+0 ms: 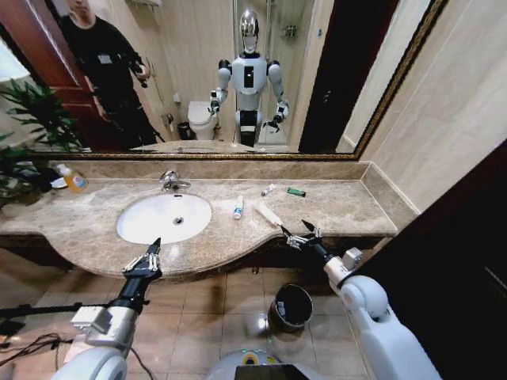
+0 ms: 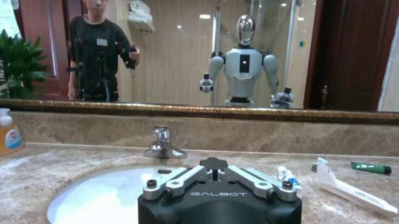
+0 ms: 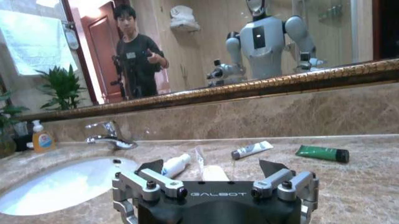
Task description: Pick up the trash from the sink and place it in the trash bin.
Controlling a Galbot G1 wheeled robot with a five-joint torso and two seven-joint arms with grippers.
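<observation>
- Nearest, on the tiled floor below the counter's front edge, stands the trash bin [image 1: 292, 306], a dark round can with a shiny rim, to the right of centre; nothing can be made out inside it.
- The left gripper [image 1: 143, 260] hovers at the near edge of the countertop, in front of the sink [image 1: 131, 226], fingers closed and holding nothing.
- The right gripper [image 1: 301, 233] hovers over the counter's near right part, fingers parted and empty, aimed at a long white tube [image 1: 269, 214] lying just beyond it.
- A little farther, a small white tube with a blue label [image 1: 238, 208] lies just right of the basin.
- Farther back, near the wall, lie another small white tube [image 1: 268, 190] and, to its right, a green packet [image 1: 295, 191].
- At the far left stands an orange soap bottle [image 1: 74, 180]; the chrome faucet [image 1: 170, 181] sits behind the basin.
- Judgement: this is the reach before a first pick; nothing is grasped. The next move calls for lowering the right gripper over the long tube, jaws straddling its width, then closing.
</observation>
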